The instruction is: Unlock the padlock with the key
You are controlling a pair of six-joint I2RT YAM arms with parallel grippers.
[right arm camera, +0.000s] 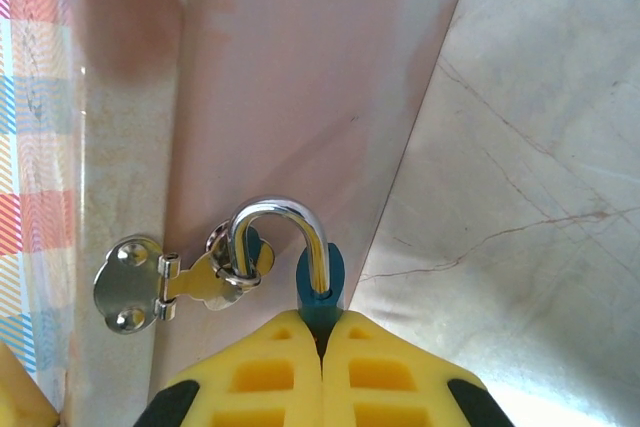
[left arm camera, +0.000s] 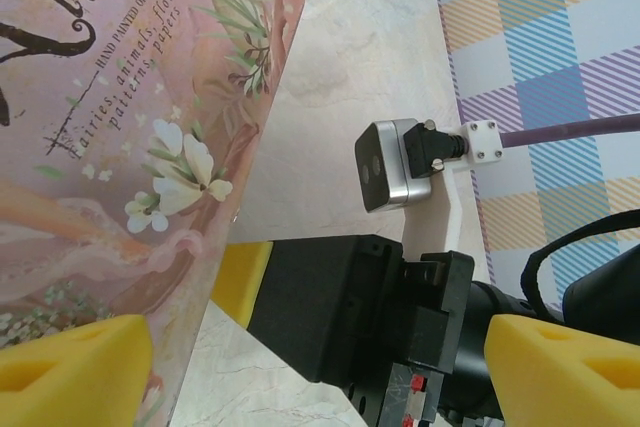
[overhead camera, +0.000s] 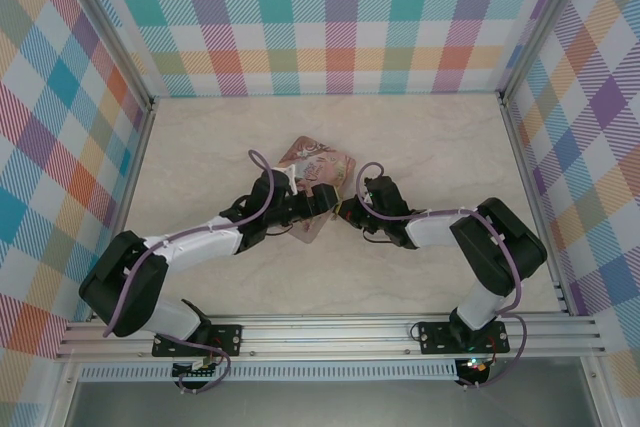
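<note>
The padlock (right arm camera: 322, 282) has a teal body and a chrome shackle (right arm camera: 280, 212) threaded through the ring of the metal hasp (right arm camera: 140, 287) on the pink illustrated tin (right arm camera: 300, 77). My right gripper (right arm camera: 322, 332) is shut on the padlock's body, its yellow fingers pressed together around it. In the left wrist view the tin (left arm camera: 100, 147) stands tilted at the left. My left gripper (left arm camera: 320, 377) is open, its yellow fingers (left arm camera: 70, 367) far apart, with the tin's edge and the right gripper's black body (left arm camera: 330, 307) between them. The key is hidden.
Both arms meet at the tin (overhead camera: 320, 162) in the middle of the marble table (overhead camera: 200, 147). Checked walls (overhead camera: 340, 17) enclose the back and sides. The right arm's wrist camera (left arm camera: 395, 162) sits close in front of my left gripper.
</note>
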